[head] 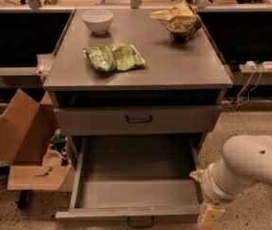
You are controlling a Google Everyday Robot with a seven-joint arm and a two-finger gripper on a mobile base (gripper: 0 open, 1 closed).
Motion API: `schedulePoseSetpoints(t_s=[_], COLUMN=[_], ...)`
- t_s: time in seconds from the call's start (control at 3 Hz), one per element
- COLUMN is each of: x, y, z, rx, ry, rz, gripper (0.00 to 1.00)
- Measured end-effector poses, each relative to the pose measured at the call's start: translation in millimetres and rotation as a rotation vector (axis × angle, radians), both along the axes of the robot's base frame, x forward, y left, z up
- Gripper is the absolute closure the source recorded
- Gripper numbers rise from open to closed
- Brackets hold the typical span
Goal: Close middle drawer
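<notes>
The middle drawer (136, 193) is pulled far out of the grey cabinet. It has a plain grey inside and a low front panel with a small black handle (141, 222). Above it sits a grey drawer with a taller front panel (138, 120), nearly pushed in. My gripper (209, 215) hangs from the white arm (251, 166) at the lower right. It is just outside the open drawer's front right corner, close to the front panel's right end.
On the cabinet top (184, 66) lie a white bowl (97, 20), a green chip bag (114, 57) and a bowl with a crumpled bag (178, 20). An open cardboard box (23, 138) stands on the floor to the left. Cables and a power strip (263, 66) are at the right.
</notes>
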State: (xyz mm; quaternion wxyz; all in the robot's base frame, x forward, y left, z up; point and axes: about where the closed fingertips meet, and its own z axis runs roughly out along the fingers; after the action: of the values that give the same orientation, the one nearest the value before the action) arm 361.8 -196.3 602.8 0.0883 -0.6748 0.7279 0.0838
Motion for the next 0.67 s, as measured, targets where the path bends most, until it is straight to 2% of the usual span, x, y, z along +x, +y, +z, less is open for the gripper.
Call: schedulePoseSetpoints(t_s=[0.33,0.67], x=[-10.5,-25.7], y=[-3.3,-9.1], z=[-49.2,-95.5], rx=[0.021,0.046], ry=[-0.004,-0.013], rz=[0.015,-0.002], gripper=[0.39,0.63])
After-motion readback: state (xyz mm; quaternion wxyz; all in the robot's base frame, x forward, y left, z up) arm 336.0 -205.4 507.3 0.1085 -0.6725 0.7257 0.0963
